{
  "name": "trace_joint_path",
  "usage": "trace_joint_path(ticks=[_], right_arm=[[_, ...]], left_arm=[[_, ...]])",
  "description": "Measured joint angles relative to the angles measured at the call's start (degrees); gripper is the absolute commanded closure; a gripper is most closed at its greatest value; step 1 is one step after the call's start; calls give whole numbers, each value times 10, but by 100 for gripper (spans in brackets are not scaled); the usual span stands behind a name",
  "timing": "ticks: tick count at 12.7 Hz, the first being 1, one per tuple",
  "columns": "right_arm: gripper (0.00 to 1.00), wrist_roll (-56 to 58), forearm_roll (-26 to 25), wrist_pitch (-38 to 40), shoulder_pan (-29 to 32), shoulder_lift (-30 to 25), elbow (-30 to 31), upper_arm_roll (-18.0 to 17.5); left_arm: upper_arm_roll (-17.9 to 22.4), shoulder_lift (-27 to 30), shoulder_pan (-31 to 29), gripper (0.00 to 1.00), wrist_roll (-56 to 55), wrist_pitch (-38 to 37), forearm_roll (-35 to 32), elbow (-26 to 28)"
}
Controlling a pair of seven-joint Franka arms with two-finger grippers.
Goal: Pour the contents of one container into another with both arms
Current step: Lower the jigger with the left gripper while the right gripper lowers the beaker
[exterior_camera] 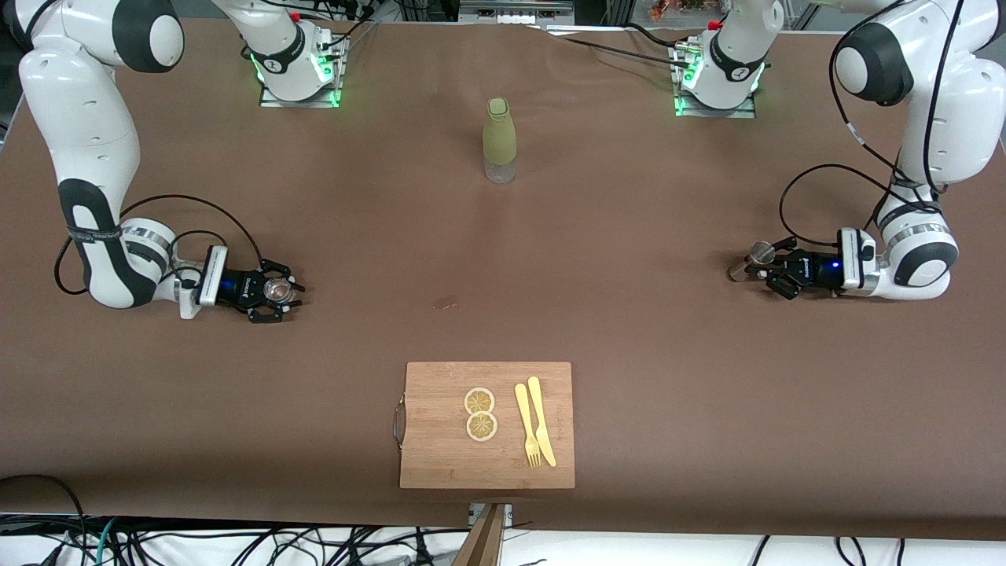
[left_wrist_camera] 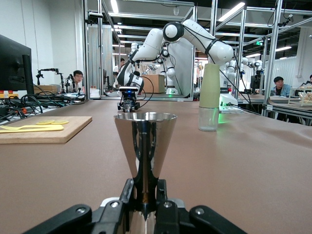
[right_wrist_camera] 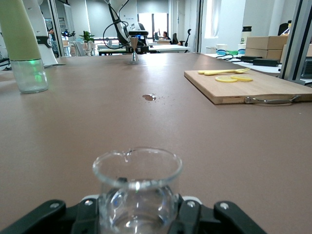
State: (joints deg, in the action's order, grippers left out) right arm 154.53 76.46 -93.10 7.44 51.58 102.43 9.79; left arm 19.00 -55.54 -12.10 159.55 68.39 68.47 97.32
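Note:
A steel jigger (exterior_camera: 756,255) (left_wrist_camera: 145,139) stands upright low at the left arm's end of the table. My left gripper (exterior_camera: 770,273) (left_wrist_camera: 145,197) is shut on its narrow waist. At the right arm's end a clear glass beaker (exterior_camera: 275,290) (right_wrist_camera: 137,187) rests on the brown table. My right gripper (exterior_camera: 280,292) (right_wrist_camera: 139,207) reaches around it, open, one finger on each side of the glass. The beaker looks empty.
A tall olive-sleeved bottle (exterior_camera: 500,141) (left_wrist_camera: 209,95) (right_wrist_camera: 22,48) stands mid-table near the bases. A wooden cutting board (exterior_camera: 440,448) with two lemon slices (exterior_camera: 480,413), a yellow fork and knife (exterior_camera: 534,424) lies by the front edge. A small wet spot (exterior_camera: 445,303) (right_wrist_camera: 149,97) marks the middle.

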Motion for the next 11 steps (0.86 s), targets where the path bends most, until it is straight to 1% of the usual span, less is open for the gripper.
trace_joint_path(ticks=[2,5,6,7,8,11], right_arm=[[0,0,0,0,1,0,0,2],[0,0,-7,-1,6,0,-1,14],[0,0,-16,-1,8,-2,-3,18],[0,0,-28,-2,9,-5,-5,25],[0,0,-40,-8,10,-10,-6,32],[1,-38,-94,-48,17,-44,-4,49]], left_arm=[[0,-7,-5,100,4,0,0,0],[0,-19,-7,100,9,0,0,0],[0,-22,-7,93,11,-3,0,-1],[0,-25,-8,34,11,-7,0,-4],[0,-27,-9,0,11,-9,-1,-6],[11,-32,-9,0,3,-6,-33,-13]])
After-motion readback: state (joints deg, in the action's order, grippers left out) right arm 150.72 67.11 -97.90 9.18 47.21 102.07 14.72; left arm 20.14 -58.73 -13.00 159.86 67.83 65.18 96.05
